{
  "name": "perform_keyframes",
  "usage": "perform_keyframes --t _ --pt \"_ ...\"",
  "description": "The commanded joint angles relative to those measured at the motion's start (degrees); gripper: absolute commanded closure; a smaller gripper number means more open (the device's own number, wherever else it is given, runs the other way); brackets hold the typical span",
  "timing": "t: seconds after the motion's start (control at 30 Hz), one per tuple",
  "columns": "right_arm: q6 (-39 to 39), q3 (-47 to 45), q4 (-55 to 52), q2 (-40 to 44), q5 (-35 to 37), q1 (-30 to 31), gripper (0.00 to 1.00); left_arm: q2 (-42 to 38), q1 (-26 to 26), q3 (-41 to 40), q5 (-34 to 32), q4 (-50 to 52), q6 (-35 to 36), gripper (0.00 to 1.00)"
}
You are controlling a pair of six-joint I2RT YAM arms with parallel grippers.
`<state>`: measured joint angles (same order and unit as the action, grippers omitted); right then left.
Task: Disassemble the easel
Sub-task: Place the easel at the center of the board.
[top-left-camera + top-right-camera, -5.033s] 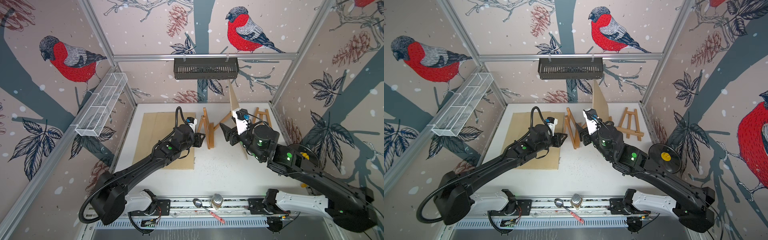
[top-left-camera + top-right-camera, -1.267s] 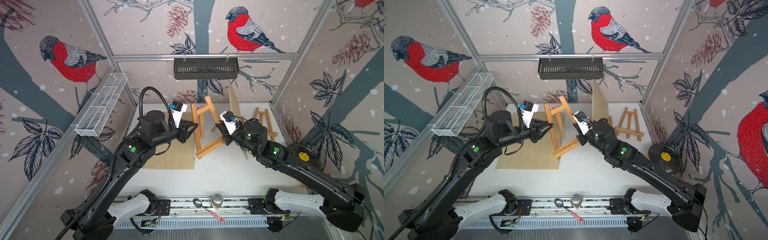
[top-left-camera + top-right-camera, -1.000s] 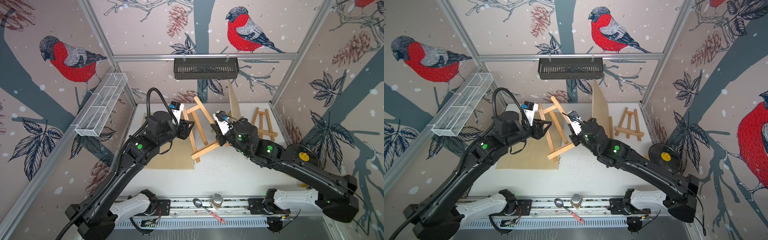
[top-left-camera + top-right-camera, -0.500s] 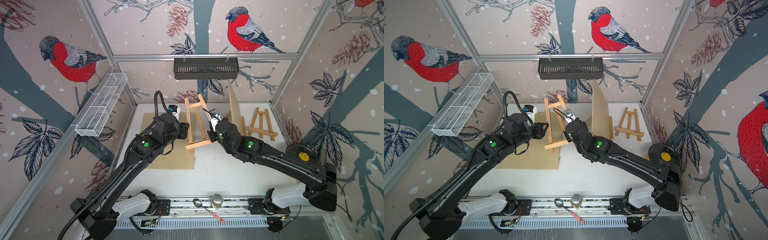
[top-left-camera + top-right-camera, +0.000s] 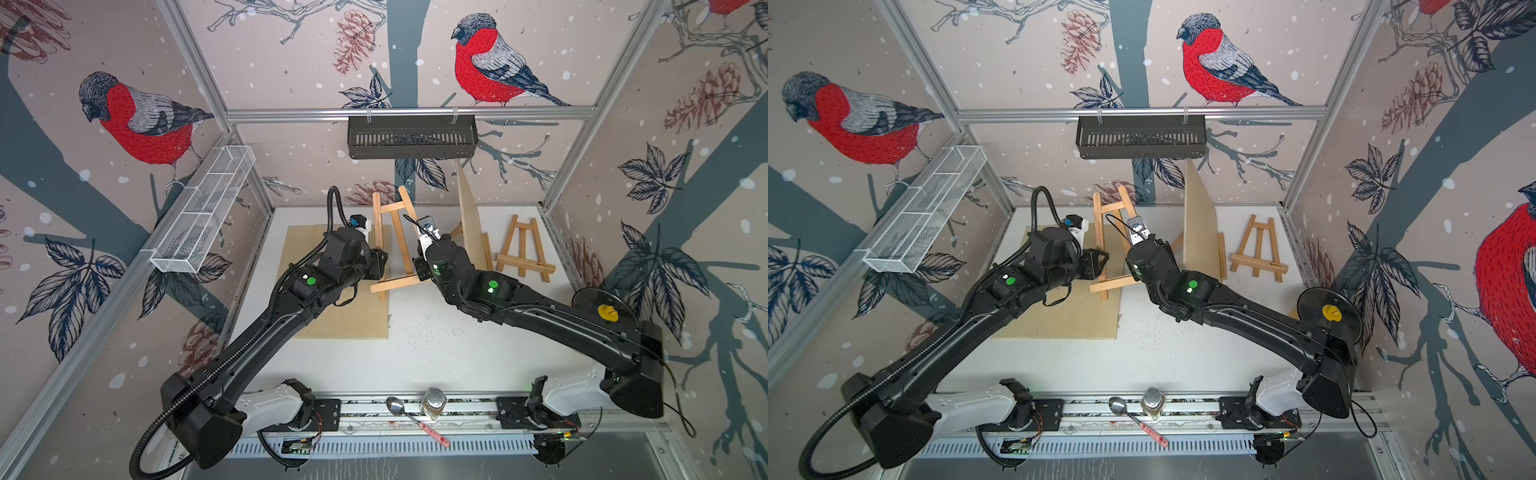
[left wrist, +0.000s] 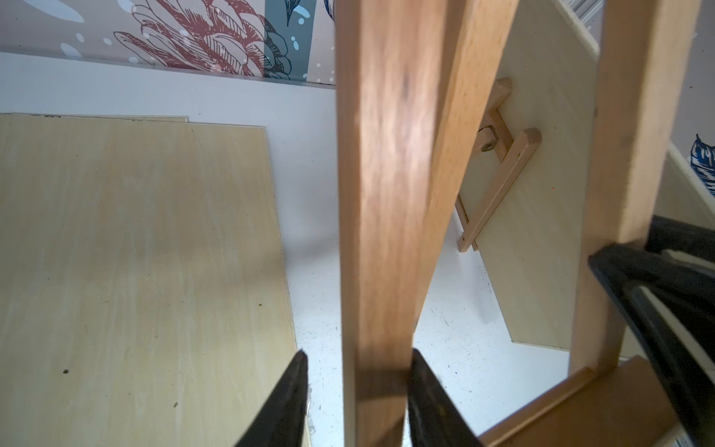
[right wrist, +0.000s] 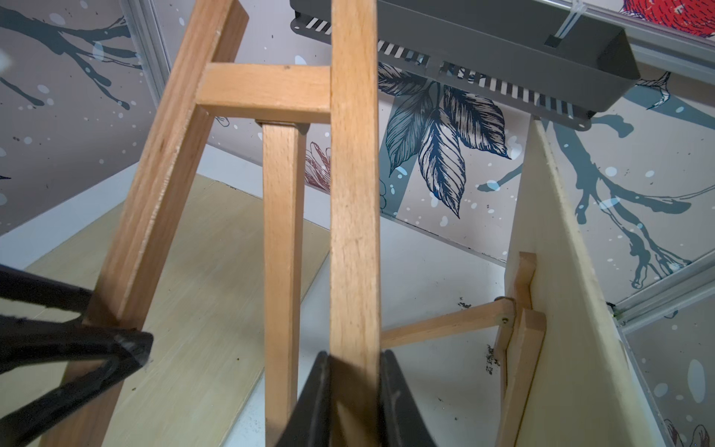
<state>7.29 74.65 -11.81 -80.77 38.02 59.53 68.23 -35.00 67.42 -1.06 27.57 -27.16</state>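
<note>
Easel [image 5: 397, 284] [image 5: 1113, 283] stands upright between two arms, over right edge of flat plywood board [image 5: 332, 291]. It seems lifted off table [image 5: 436, 353], but feet are hard to see.

Right gripper [image 7: 354, 360] [image 5: 417, 270] is closed tight on easel leg at its own side, near ledge.

Left gripper [image 6: 358, 363] [image 5: 384, 266] straddles opposite leg with jaws partly open. One finger [image 6: 421, 387] touches wood, other finger [image 6: 290, 391] stands apart with gap.

Further right, upright board [image 5: 469, 224] leans on second easel [image 7: 520, 340]. Third easel [image 5: 524, 249] lies flat on table.
</note>
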Motion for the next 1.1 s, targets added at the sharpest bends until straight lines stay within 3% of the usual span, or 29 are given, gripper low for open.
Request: perform_keyframes --t 0.0,0.43,0.6,0.73,0.8,1.07 --pt "1.1 0.2 5.0 0.3 0.4 -0.4 0.92 0.8 0.0 0.0 -1.4 -0.1 -1.0 0.82" --pt "1.6 0.1 5.5 -1.6 -2.6 -2.4 0.91 5.8 0.1 3.0 -5.5 2.0 0.5 0.86" --pt "1.5 -0.2 5.7 -1.7 -7.0 -5.0 0.71 11.4 1.3 8.5 -6.1 5.3 3.3 0.91" --pt "1.1 -0.9 5.8 -0.4 -9.2 -6.6 0.38 14.7 3.3 11.1 -5.1 4.7 5.2 0.92" --pt "0.8 -1.5 6.0 1.0 -10.4 -7.3 0.26 16.5 4.8 12.6 -3.7 4.5 6.7 0.92" --pt "-0.2 -3.6 5.7 10.6 -16.6 -9.2 0.26 27.0 10.0 18.3 5.7 3.6 13.3 0.93"
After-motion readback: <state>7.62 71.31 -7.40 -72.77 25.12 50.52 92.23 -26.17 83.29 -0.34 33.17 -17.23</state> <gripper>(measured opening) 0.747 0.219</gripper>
